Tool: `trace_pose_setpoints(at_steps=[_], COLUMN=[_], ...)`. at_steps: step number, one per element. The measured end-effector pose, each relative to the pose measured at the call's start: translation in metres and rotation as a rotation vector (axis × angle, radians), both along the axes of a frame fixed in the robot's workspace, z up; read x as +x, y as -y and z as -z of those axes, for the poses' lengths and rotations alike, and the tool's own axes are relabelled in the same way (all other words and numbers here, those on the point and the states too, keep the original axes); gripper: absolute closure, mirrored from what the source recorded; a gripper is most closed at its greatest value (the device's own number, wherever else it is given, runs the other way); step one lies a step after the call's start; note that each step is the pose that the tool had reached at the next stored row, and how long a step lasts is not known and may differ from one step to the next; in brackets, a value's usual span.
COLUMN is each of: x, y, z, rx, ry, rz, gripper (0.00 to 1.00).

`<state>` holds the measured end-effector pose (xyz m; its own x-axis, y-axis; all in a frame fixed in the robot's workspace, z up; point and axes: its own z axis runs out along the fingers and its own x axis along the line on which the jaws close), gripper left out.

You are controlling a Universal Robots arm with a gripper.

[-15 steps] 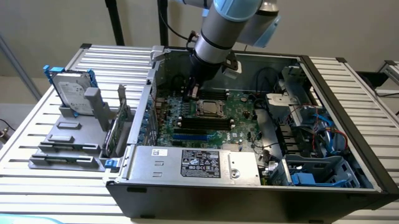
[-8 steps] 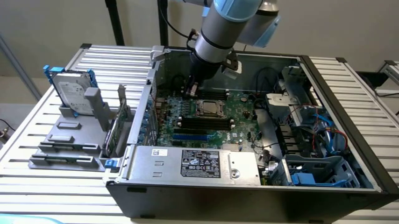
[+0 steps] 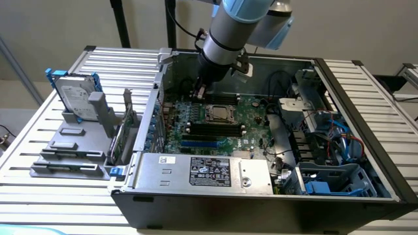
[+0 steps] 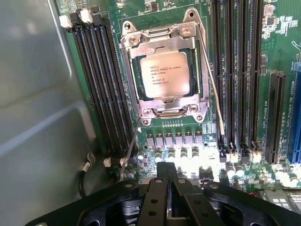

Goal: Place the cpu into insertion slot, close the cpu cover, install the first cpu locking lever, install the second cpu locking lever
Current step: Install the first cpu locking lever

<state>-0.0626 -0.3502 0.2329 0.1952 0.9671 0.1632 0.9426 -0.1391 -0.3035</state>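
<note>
The cpu [image 4: 164, 74], pale metal face up, lies in the insertion slot [image 3: 219, 113] on the green motherboard. The silvery cpu cover [image 4: 157, 40] is folded down flat around it. Two thin wire levers stick out from the socket: one [image 4: 212, 94] runs along its side, the other [image 4: 130, 146] slants off from a corner toward my fingers. My gripper [image 4: 168, 172] is shut with nothing between its black fingers. It hovers above the board just off the socket, close to the slanting lever's free end. In the exterior view the gripper [image 3: 197, 92] hangs inside the open case, toward the left of the socket.
Long black memory slots [image 4: 101, 80] flank the socket on both sides. The grey case wall [image 4: 33, 94] stands close beside me. A power supply [image 3: 209, 171] fills the case front, cables and drive bays [image 3: 333, 142] the exterior view's right. A hard drive [image 3: 75, 95] stands outside on a grey rack.
</note>
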Motion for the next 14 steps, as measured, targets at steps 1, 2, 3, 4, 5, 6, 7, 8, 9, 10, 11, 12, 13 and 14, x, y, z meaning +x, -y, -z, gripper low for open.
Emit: trace_pose_setpoints(at_steps=[1, 2, 3, 4, 5, 6, 7, 8, 9, 10, 11, 12, 13, 14], x=[-0.0011, -0.0021, -0.0033, -0.0042, -0.005, -0.0057, -0.0064, -0.007, -0.0075, -0.0081, -0.0087, -0.0093, -0.0099, -0.0105], y=[0.0, 0.0, 0.0001, 0.0001, 0.0001, 0.0001, 0.0001, 0.0001, 0.0001, 0.0001, 0.0001, 0.0001, 0.0001, 0.0001], z=[0.0, 0.0, -0.0001, -0.0002, -0.0005, -0.0008, -0.001, -0.0012, -0.0014, -0.0017, -0.0021, -0.0026, -0.0031, -0.0037], rx=[0.0001, 0.0002, 0.0003, 0.0007, 0.0019, 0.0035, 0.0049, 0.0061, 0.0072, 0.0089, 0.0111, 0.0136, 0.0165, 0.019], ry=[0.0, 0.0001, 0.0001, 0.0001, 0.0001, 0.0, 0.0001, 0.0001, 0.0, 0.0, 0.0001, 0.0001, 0.0, -0.0001], rz=[0.004, 0.007, 0.011, 0.015, 0.02, 0.026, 0.033, 0.041, 0.049, 0.056, 0.064, 0.071, 0.078, 0.085], gripper=[0.89, 0.89, 0.89, 0.89, 0.89, 0.89, 0.89, 0.89, 0.89, 0.89, 0.89, 0.89, 0.89, 0.89])
